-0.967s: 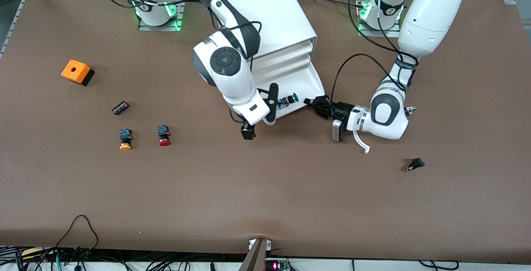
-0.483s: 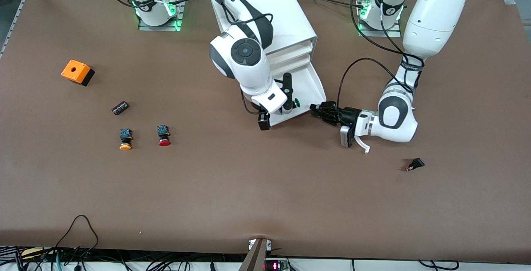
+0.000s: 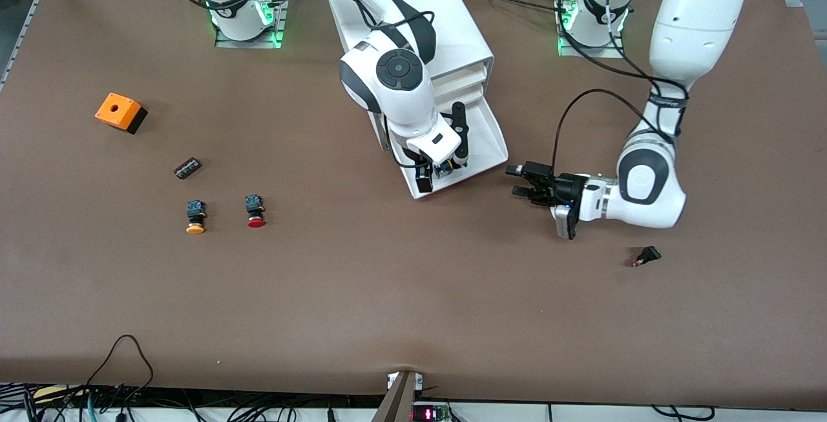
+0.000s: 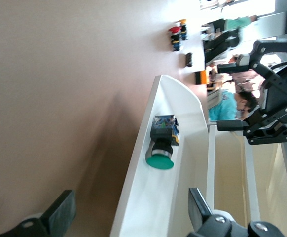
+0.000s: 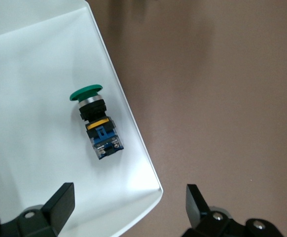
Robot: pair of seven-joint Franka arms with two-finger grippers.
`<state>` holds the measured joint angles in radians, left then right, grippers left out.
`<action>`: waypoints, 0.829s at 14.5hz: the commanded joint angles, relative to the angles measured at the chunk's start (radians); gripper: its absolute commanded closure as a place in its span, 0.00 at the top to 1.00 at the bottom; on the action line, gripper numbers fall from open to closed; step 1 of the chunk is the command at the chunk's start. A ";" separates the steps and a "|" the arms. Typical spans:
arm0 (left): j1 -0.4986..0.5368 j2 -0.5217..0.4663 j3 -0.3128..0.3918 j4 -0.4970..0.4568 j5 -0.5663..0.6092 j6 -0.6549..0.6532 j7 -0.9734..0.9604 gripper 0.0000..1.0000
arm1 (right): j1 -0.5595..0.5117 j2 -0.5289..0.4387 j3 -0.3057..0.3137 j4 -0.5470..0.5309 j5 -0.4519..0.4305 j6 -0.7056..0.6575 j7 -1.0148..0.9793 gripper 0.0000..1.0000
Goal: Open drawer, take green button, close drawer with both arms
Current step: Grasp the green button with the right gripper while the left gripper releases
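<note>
The drawer (image 3: 481, 144) — the lowest of three in the white cabinet (image 3: 420, 21) — stood pulled out over the brown worktop (image 3: 387, 293). The button (image 5: 95, 120) lay on its side on the drawer floor, close to the front wall and near the corner toward the right arm's end of the worktop; its green cap and black-and-blue body showed clearly in the right wrist view. In the left wrist view the button (image 4: 162, 144) lay just inside the front wall of the drawer (image 4: 143, 168).

The right end effector (image 3: 446, 167) hung over that front part of the drawer, directly above the button, with its fingers (image 5: 59, 202) spread apart and nothing between them. The left end effector (image 3: 526, 184) was out over bare worktop beside the drawer, toward the left arm's end and apart from the drawer; its fingers (image 4: 59, 215) were also spread and empty.

Elsewhere on the worktop, toward the right arm's end, a red-capped button (image 3: 255, 211) and a yellow-capped button (image 3: 195, 217) lay side by side — a small black part (image 3: 187, 168) and an orange box (image 3: 120, 112) lay farther from the front camera than they did. A small dark connector (image 3: 646, 256) lay toward the left arm's end, nearer the front camera than the left end effector's wrist.
</note>
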<state>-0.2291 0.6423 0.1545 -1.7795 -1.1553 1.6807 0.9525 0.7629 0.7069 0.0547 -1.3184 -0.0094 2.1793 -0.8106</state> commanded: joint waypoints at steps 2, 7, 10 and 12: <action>-0.007 -0.110 0.032 -0.009 0.162 -0.006 -0.159 1.00 | 0.041 0.020 -0.007 0.016 -0.032 -0.003 -0.012 1.00; -0.007 -0.139 0.046 0.087 0.494 -0.001 -0.411 1.00 | 0.041 0.048 -0.007 0.016 -0.035 0.005 -0.002 1.00; -0.006 -0.157 0.045 0.120 0.691 -0.001 -0.539 1.00 | 0.044 0.068 -0.007 0.016 -0.035 0.017 0.002 1.00; -0.001 -0.159 0.043 0.153 0.849 -0.003 -0.589 1.00 | 0.049 0.072 -0.006 0.016 -0.035 0.020 0.002 1.00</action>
<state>-0.2285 0.4970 0.1972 -1.6571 -0.4320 1.6833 0.4259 0.8020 0.7685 0.0504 -1.3194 -0.0343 2.1941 -0.8109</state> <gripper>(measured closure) 0.000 0.000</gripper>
